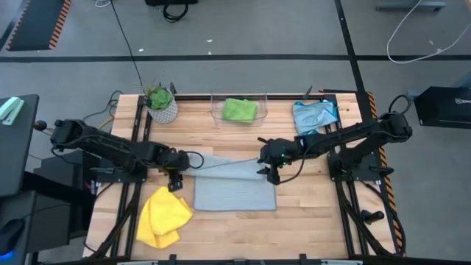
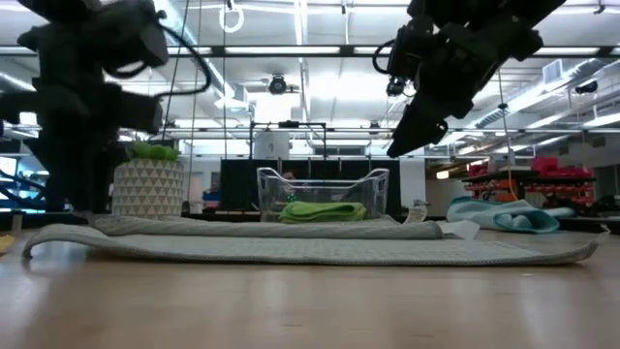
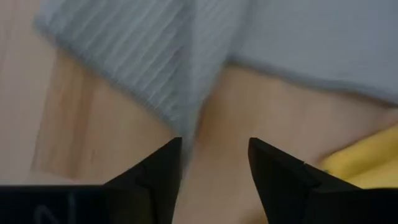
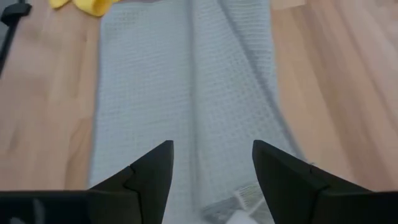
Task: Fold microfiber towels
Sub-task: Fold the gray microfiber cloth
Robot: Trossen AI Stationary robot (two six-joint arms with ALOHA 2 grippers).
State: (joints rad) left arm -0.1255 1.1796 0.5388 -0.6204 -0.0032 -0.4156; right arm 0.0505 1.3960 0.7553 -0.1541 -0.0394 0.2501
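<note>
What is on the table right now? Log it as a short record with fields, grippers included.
grey towel: table centre, far edge folded over
yellow towel: crumpled, near left corner
green towel: inside the clear bin
light blue towel: bunched, far right
plant: far left, white pot
left gripper: open, at the grey towel's left edge, holding nothing
right gripper: open, above the towel's right end, holding nothing

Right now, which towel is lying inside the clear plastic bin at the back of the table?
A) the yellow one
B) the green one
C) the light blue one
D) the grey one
B: the green towel lies inside the clear plastic bin, seen from above and from table height.
</note>
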